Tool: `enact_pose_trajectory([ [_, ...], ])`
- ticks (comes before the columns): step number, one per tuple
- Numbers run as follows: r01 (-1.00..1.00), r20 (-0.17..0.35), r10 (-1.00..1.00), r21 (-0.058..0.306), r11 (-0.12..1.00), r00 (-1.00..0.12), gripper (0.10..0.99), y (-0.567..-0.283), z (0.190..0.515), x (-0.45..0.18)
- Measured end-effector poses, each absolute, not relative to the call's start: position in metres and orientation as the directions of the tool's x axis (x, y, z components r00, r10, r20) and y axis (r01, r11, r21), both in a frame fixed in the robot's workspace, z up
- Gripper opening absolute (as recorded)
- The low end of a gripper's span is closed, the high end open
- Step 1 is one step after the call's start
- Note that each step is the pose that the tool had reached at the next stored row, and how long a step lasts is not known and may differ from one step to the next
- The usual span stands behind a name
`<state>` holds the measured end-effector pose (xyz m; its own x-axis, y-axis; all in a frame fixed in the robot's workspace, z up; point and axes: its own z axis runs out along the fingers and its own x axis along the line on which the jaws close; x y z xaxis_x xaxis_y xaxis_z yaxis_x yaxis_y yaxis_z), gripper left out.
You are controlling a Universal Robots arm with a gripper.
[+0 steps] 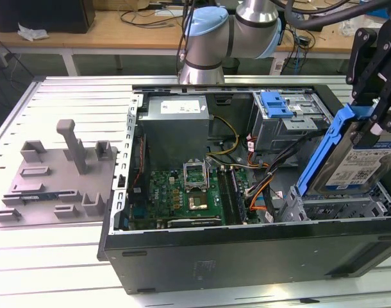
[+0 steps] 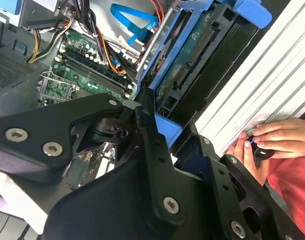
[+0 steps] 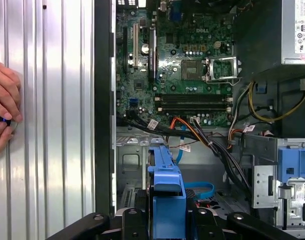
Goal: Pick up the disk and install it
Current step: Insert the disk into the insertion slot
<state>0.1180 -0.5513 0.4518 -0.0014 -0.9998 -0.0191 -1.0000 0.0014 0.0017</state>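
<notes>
My gripper [image 1: 374,125] is shut on the upper end of the disk [image 1: 349,163], a silver-grey drive with a white-and-blue label in a blue carrier. The disk hangs steeply tilted at the exterior view's right, its lower end over the grey lower drive cage [image 1: 336,208] inside the open computer case [image 1: 247,250]. Edge-on in the first wrist view, the disk [image 3: 166,182] is a blue-fronted slab between the black fingers [image 3: 130,222]. The second wrist view shows the disk's [image 2: 192,65] green circuit-board side and blue frame, with the fingers [image 2: 150,145] clamped on it.
The case holds a motherboard [image 1: 183,192], a power supply [image 1: 176,125], cable bundles [image 1: 259,170] and an upper drive cage with a blue bracket [image 1: 275,104]. A grey fixture [image 1: 61,173] lies on the slatted table. A person's hand [image 3: 2,120] rests on the table beside the case.
</notes>
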Motion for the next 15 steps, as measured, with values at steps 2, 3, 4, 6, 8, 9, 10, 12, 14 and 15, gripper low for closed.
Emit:
enact_pose_trajectory([
  [2, -1.000, -0.019, -1.000, 0.002, 0.002, -0.002, 0.369, -0.5513, 0.4507, 0.1180],
  [3, -1.000, -0.019, -1.000, 0.002, 0.002, -0.002, 0.369, -0.5513, 0.4500, 0.1180],
  [4, -1.000, -0.019, -1.000, 0.002, 0.002, -0.002, 0.369, -0.5513, 0.4495, 0.1181],
  [6, -1.000, -0.019, -1.000, 0.002, 0.002, -0.002, 0.369, -0.5513, 0.4483, 0.1181],
  [8, -1.000, -0.019, -1.000, 0.002, 0.002, -0.002, 0.369, -0.5513, 0.4470, 0.1182],
  [9, -1.000, -0.019, -1.000, 0.002, 0.002, -0.002, 0.369, -0.5513, 0.4461, 0.1182],
  [10, -1.000, -0.019, -1.000, 0.002, 0.002, -0.002, 0.369, -0.5513, 0.4456, 0.1182],
  [12, -1.000, -0.019, -1.000, 0.002, 0.002, -0.002, 0.369, -0.5513, 0.4439, 0.1183],
  [14, -1.000, -0.019, -1.000, 0.002, 0.002, -0.002, 0.369, -0.5513, 0.4427, 0.1183],
  [15, -1.000, -0.019, -1.000, 0.002, 0.002, -0.003, 0.369, -0.5513, 0.4421, 0.1183],
])
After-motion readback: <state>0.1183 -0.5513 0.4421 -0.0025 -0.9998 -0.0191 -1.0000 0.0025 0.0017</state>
